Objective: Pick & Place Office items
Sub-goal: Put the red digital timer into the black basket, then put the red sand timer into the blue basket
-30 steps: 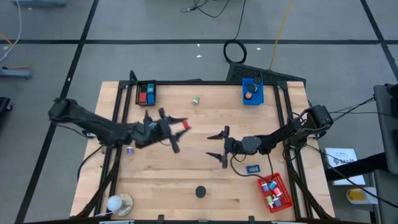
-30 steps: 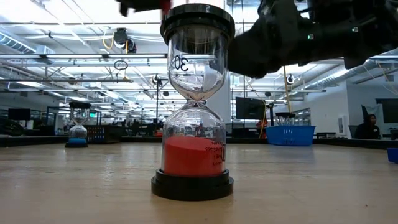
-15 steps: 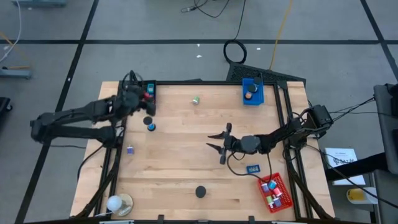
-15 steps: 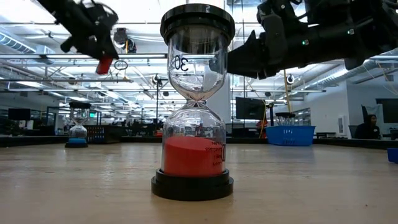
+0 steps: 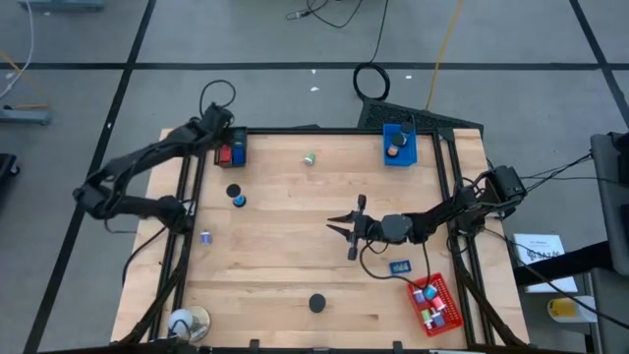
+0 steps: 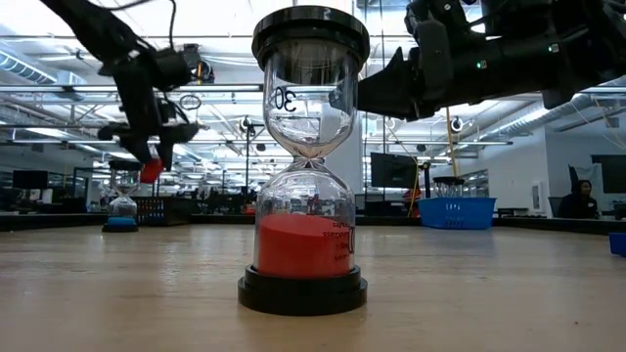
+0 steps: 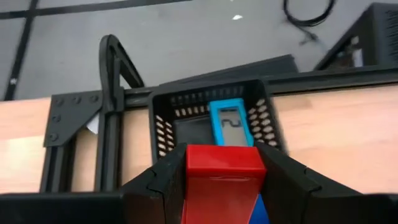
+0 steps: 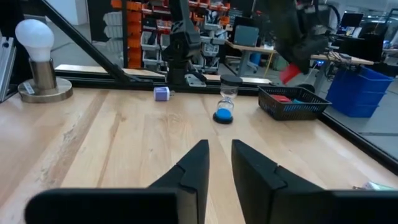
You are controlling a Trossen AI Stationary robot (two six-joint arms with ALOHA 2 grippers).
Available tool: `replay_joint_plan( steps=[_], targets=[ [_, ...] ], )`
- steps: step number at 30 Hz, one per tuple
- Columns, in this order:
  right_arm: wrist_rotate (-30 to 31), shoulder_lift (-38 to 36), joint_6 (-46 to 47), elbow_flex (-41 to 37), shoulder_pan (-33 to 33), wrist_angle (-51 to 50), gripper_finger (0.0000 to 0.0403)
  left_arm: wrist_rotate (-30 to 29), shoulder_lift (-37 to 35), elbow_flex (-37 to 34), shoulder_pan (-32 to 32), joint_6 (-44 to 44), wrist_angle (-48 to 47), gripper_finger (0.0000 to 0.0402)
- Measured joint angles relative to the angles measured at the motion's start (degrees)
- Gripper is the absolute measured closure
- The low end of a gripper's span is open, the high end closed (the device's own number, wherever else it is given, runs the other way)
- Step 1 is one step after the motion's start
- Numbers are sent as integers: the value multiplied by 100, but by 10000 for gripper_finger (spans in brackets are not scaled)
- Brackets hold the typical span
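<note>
Crowding the low view: red-sand hourglass [image 6: 307,166], bare table [image 6: 509,284].

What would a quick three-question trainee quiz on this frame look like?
1. True or false: the left hand holds a red block.
2. Which tray does that hand hover over? A: the black tray. B: the blue one. C: the red one.
3. What colour is the sand in the hourglass nearest the low camera?
Key: 1 true; 2 A; 3 red.

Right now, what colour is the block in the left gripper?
Red. The block sits between the left gripper's fingers above the black tray; clearest in the left wrist view.
</note>
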Motion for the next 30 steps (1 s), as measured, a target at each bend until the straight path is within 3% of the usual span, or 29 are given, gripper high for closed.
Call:
replay_joint_plan(
  steps=[6, 10, 20, 26, 30],
  targets=[
    [-36, 0, -29, 0, 2, 2, 356, -174, 683, 0, 25, 29, 606, 236],
    [-386, 0, -26, 0, 0, 3, 360, -429, 1051, 0, 27, -45, 705, 236],
    [-461, 0, -29, 0, 4, 2, 360, -618, 1291, 0, 27, -84, 708, 236],
    [-461, 0, -29, 0, 4, 2, 360, -640, 1287, 2, 27, -63, 531, 137],
    [-461, 0, -27, 0, 4, 2, 360, -640, 1140, 2, 21, -53, 425, 114]
  ],
)
